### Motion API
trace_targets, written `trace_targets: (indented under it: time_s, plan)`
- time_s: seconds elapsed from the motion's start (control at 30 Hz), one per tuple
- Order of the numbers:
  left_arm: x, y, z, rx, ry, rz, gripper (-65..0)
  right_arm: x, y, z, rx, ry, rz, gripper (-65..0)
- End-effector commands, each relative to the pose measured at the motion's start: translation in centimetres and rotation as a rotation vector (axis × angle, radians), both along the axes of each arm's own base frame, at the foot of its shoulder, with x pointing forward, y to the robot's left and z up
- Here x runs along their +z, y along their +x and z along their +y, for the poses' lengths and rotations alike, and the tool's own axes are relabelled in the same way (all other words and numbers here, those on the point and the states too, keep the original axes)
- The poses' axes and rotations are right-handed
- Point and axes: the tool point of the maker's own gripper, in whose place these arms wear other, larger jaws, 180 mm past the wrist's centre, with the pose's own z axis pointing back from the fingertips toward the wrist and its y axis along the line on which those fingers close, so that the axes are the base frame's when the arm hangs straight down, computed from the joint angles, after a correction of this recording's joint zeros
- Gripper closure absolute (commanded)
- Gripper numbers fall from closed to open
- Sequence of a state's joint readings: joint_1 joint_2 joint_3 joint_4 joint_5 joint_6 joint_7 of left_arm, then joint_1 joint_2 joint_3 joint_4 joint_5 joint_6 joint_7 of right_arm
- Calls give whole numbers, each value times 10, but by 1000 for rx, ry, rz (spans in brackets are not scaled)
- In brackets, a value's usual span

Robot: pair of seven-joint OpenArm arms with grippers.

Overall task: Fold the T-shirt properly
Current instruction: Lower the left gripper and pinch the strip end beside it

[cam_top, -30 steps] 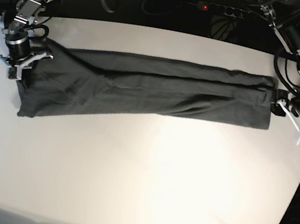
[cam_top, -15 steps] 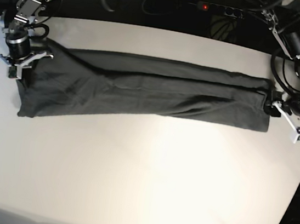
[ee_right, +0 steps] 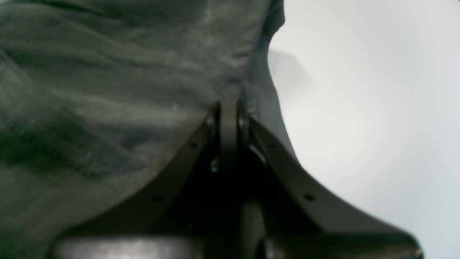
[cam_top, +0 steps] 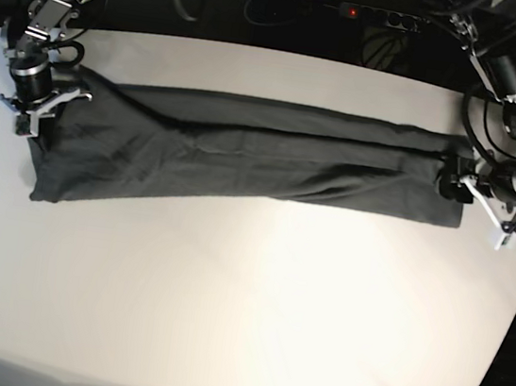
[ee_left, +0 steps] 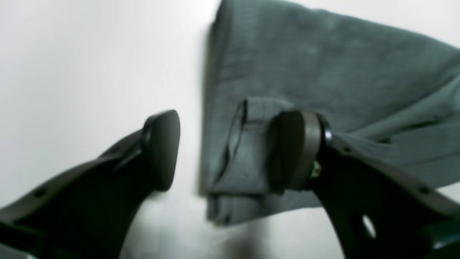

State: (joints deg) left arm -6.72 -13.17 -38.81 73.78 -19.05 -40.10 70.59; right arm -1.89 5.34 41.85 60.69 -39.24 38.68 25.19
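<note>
In the base view the nearest stretch of the white worktop is bare; the T-shirt lies beyond it, toward the far half, stretched into one long band that runs almost the full width between the two arms.

The left gripper has its jaws spread wide at one short end of the band. One pad stands over bare worktop just off the cloth; the other pad sits over the fabric, so the folded end falls between them. Nothing is pinched there yet. The placement looks like a set-up for taking that end, since closing from here would catch the stacked layers at the edge.

The right gripper is at the opposite end, its jaws clenched on the T-shirt's edge, with fabric rising into the closed tips. Holding that end would keep the band taut and straight while the other arm finds its grip, and that seems to be its purpose.

The garment is dark charcoal grey, soft and creased, already folded lengthwise into several layers. A long ridge runs along its length in the base view, and the left wrist view shows a small turned-over flap and stacked layer edges at the corner. The end under the right gripper spreads wider and more slanted than the squared-off end by the left gripper.

Beyond the worktop's far edge, dark cables and a power strip sit in shadow.
</note>
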Motion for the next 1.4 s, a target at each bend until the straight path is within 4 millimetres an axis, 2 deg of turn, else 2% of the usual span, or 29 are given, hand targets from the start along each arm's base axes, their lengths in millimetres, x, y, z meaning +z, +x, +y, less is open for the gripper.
trace_targets:
  time_s: [0.0,0.07,0.13,0.47,0.5,0.57,0.7,0.73,0.8,1.0,1.2,1.37]
  plan:
    - [-5,-1,-8,-20,-14,31,-415,-51,-46,1,30,-63,314,-15]
    - [-14,-2,-20,-25,-48,40,-415,-51,-46,1,30,-63,313,-15]
    - [-16,1,-24,-18,-65,27,-415,-51,-46,1,30,-63,313,-15]
    - [-19,-4,-24,-18,-65,38,-410,-51,-46,2,30,-62,313,-15]
    - [-19,-4,-25,-19,-67,39,-390,-51,-46,2,30,-62,313,-15]
    - [-20,-5,-25,-19,-67,41,-303,-51,-46,2,30,-62,313,-15]
    - [-22,-8,-25,-26,-61,63,-34,-53,-46,5,31,-54,313,-15]
    - [-22,-10,-25,-30,-60,75,0,-54,-46,8,32,-50,314,-15]
    - [-22,-11,-25,-35,-62,87,-32,-54,-46,8,32,-50,314,-15]
    - [-20,-13,-30,-47,-69,113,-29,-56,-46,15,35,-38,315,-15]
    - [-8,-2,-54,-72,-189,73,-29,-57,-47,16,35,-36,316,-15]
    - [10,19,-67,-76,-268,-15,-29,-57,-47,16,35,-36,316,-15]
